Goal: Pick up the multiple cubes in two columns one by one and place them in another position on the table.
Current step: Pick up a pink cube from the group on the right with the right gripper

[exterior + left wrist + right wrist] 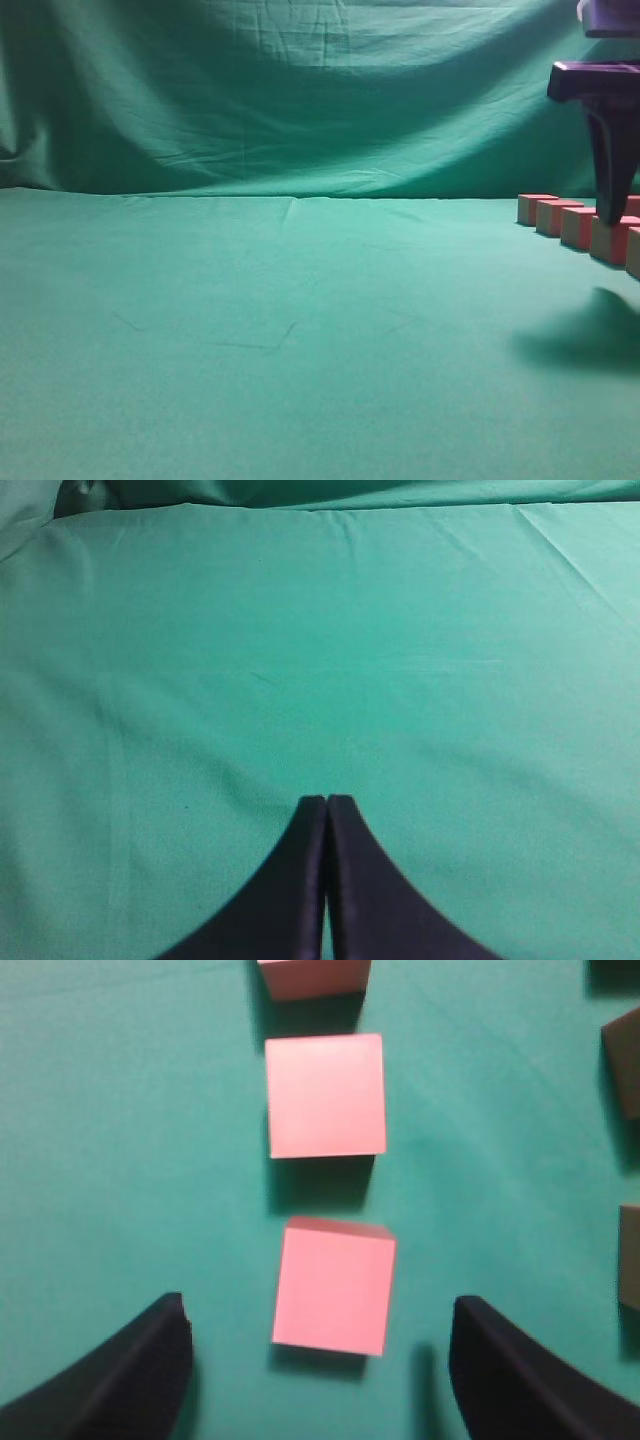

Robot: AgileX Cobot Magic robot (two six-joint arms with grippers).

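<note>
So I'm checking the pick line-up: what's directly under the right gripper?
Under the right gripper, open, sits one pink cube on the green table, between the fingers, untouched. The cube's underside and the cloth beneath it are hidden.

No text, label, brand, number or sign can be read in any view. The cubes (325,1095) show plain pink faces without markings, the green tabletop (250,330) cloth is unprinted, and nothing is written on the dark end effector (320,1360) fingers.
</note>
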